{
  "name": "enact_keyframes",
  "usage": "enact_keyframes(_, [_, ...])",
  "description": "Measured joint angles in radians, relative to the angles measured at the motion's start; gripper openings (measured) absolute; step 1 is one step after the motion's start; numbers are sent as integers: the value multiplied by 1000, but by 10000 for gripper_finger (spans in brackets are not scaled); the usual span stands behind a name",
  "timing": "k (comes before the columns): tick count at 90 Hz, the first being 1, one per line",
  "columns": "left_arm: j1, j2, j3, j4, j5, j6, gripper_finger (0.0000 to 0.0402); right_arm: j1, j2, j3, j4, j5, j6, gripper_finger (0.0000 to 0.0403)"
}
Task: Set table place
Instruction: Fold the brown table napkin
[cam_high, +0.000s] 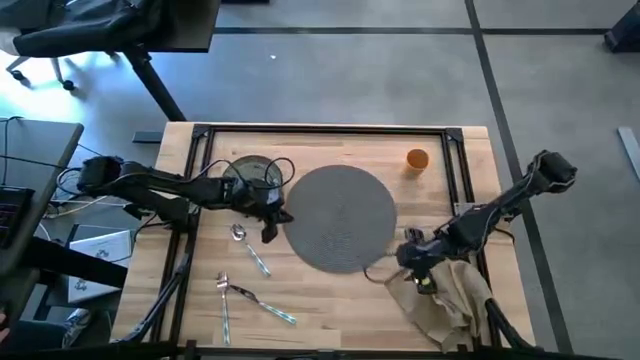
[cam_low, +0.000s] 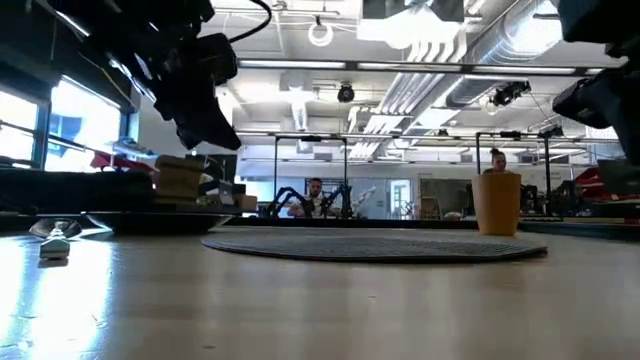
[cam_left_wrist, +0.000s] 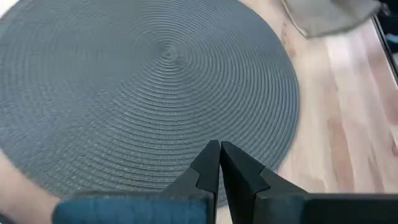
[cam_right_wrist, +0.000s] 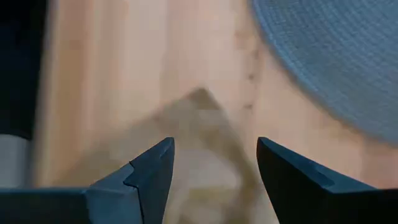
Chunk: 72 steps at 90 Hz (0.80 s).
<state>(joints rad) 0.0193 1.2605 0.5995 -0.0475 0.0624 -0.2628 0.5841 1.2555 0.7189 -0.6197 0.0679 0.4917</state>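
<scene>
While the left hand (cam_left_wrist: 219, 149) hangs pressed together and empty over the mat's (cam_high: 340, 217) left rim, the right hand (cam_right_wrist: 214, 162), spread wide, hovers above the napkin (cam_high: 450, 295) at the surface's (cam_high: 330, 310) right edge.

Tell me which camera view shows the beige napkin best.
The high view: the napkin lies crumpled at the table's near right corner, partly under the right gripper. The right wrist view shows one blurred corner between open fingers. The left wrist view catches an edge. The low view shows none.
</scene>
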Motion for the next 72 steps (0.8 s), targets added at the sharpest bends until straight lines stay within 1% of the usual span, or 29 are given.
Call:
enact_keyframes(7, [1, 15, 0, -2, -1, 2, 0, 5, 38, -11, 2, 26, 0, 209])
enact_keyframes(19, [0, 23, 0, -1, 0, -2, 0, 6, 94, -15, -7, -14, -2, 209])
enact_keyframes(39, [0, 19, 0, -13, -9, -117, 0, 6, 106, -15, -41, -13, 14, 209])
enact_keyframes(48, [0, 19, 0, -20, -46, -162, 0, 6, 106, -15, -52, 12, 48, 209])
enact_keyframes(54, [0, 19, 0, -21, -63, -158, 0, 6, 106, -15, -52, 39, 47, 209])
enact_keyframes(66, [4, 19, 0, -12, -124, -90, 0, -5, 106, -15, -53, 144, -52, 209])
enact_keyframes(72, [17, 18, 0, 5, -135, -85, 0, -16, 106, -15, -56, 132, -63, 209])
